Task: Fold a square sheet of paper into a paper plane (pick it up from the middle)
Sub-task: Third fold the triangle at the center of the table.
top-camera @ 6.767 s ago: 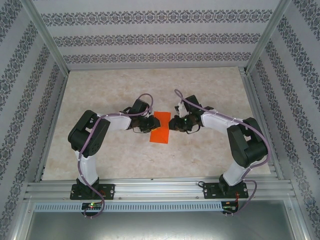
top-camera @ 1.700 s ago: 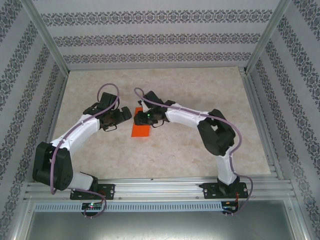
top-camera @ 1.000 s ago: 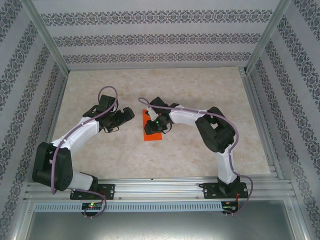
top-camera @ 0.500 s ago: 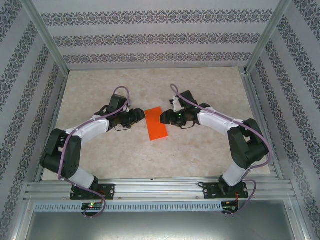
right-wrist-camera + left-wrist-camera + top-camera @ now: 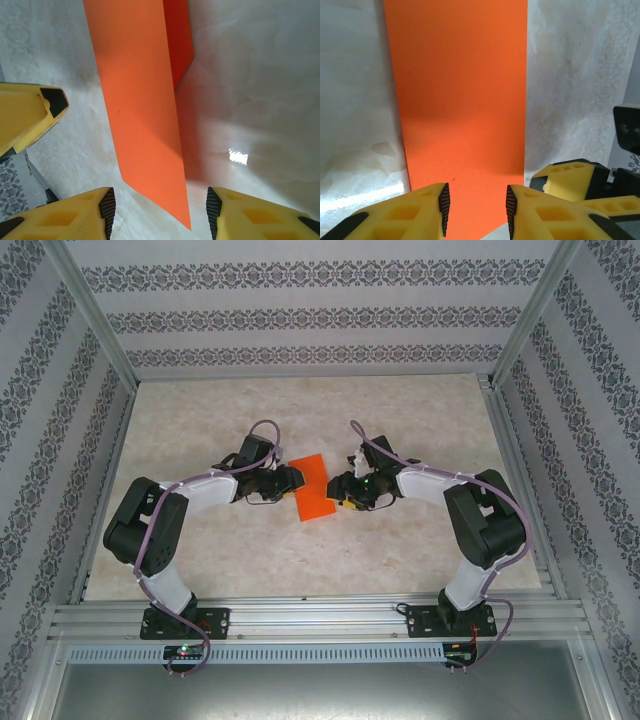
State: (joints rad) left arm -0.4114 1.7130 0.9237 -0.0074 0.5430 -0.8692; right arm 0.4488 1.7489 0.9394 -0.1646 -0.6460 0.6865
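Observation:
The orange-red sheet of paper (image 5: 314, 490) lies on the table as a narrow rectangle, folded in half. In the right wrist view its upper layer (image 5: 140, 100) lifts off the lower one (image 5: 181, 45). My left gripper (image 5: 291, 483) is at its left long edge. Its jaws (image 5: 476, 212) stand apart over the paper's near edge (image 5: 460, 90), pinching nothing. My right gripper (image 5: 338, 491) faces it from the right, jaws (image 5: 160, 215) wide, with a paper corner lying between them, untouched. The paper plane is not finished yet.
The pale marbled table (image 5: 420, 410) is bounded by aluminium rails (image 5: 320, 618) in front and patterned walls at the back and sides. Each wrist view catches the other gripper's yellow finger (image 5: 570, 180) (image 5: 27, 115) close by.
Over the last second the paper shifted right to the table's middle. Both grippers closed in on its two long edges. The left and the right jaws widened.

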